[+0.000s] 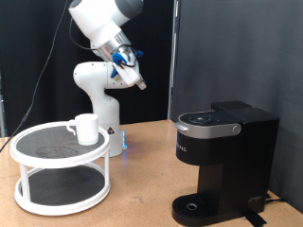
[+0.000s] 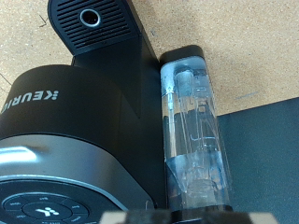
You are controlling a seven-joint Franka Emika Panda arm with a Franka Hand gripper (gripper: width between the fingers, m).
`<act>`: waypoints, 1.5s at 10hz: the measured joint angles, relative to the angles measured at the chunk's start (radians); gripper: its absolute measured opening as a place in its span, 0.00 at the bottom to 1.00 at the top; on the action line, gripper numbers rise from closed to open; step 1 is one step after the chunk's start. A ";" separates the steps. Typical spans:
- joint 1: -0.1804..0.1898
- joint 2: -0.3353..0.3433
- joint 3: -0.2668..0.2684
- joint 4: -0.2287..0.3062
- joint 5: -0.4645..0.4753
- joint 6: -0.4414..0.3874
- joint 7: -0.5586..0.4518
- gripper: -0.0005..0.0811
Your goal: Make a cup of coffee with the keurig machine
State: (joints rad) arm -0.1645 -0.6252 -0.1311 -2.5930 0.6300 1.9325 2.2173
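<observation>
Wooden bench (image 1: 142, 180) before a black curtain (image 1: 237, 47). Coffee machine (image 1: 222, 161) lower right; cup (image 1: 85, 128) on white two-tier stand (image 1: 59, 170), lower left. Gripper (image 1: 135, 79) high, upper centre, empty; opening impossible to tell.

Wooden table (image 1: 142, 180) under keurig machine (image 1: 222, 161), white two-tier rack (image 1: 62, 170), robot base (image 1: 102, 113).

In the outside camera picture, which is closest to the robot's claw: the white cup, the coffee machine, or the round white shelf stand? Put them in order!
From the gripper, high near the exterior view's top:
1. The cup, on the stand's top shelf, at the left.
2. The keurig machine, at the lower right.
3. The round stand, lower left.
The cup and machine are a close call.
</observation>
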 joint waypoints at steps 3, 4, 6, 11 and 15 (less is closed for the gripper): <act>-0.003 -0.001 -0.026 0.001 -0.010 -0.082 -0.006 0.01; -0.013 -0.009 -0.056 0.003 -0.035 -0.148 -0.013 0.01; -0.048 -0.038 -0.102 0.000 -0.093 -0.205 -0.029 0.01; -0.133 -0.112 -0.206 -0.010 -0.234 -0.273 -0.150 0.01; -0.198 -0.133 -0.298 -0.009 -0.316 -0.323 -0.209 0.01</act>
State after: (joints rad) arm -0.3628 -0.7579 -0.4292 -2.6021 0.3145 1.6091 2.0085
